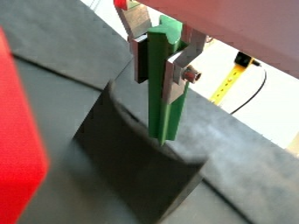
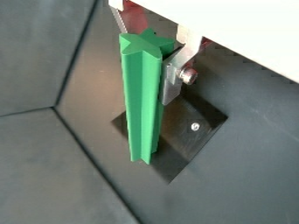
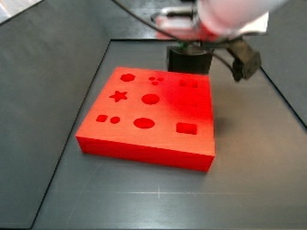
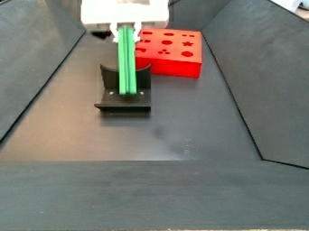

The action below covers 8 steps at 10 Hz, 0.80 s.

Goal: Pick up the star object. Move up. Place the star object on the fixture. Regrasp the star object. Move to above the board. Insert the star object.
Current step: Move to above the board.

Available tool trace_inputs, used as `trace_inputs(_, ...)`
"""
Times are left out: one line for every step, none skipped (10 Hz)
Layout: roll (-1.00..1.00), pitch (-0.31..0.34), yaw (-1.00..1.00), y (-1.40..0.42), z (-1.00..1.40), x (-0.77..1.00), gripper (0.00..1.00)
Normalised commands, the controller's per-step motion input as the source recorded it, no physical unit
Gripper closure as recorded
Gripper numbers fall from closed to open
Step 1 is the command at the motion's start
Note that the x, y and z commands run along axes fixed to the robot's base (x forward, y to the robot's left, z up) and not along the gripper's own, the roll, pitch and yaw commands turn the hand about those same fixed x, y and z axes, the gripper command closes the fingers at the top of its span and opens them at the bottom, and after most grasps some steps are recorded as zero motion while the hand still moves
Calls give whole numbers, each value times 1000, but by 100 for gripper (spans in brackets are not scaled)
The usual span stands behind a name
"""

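One hand (image 4: 125, 29) gripping upright star object (image 4: 126, 61), over fixture (image 4: 123, 97)

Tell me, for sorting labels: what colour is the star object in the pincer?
Bright green star object, held upright by the pincer; clearest in a wrist view.

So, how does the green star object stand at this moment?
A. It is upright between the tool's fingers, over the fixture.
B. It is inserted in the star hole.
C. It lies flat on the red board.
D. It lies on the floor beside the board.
A: the star object stands vertical in the tool, lower end at the fixture, apart from the board.
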Motion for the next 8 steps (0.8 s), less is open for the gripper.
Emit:
trace_inputs(-48, -84, -297, 65, 1000, -204, 100)
trace_inputs(-59, -27, -282, 67, 1000, -203, 100)
trace_inputs(-82, 40, -243, 67, 1000, -200, 100)
trace_inputs(-96, 70, -218, 67, 1000, -199, 100)
trace_inputs(-119, 113, -157, 66, 1000, -193, 100)
trace_inputs(-123, 141, -100, 66, 1000, -190, 100)
trace_inputs(-117, 146, -71, 65, 1000, -186, 100)
trace_inputs(-97, 144, -14, 57, 1000, -171, 100)
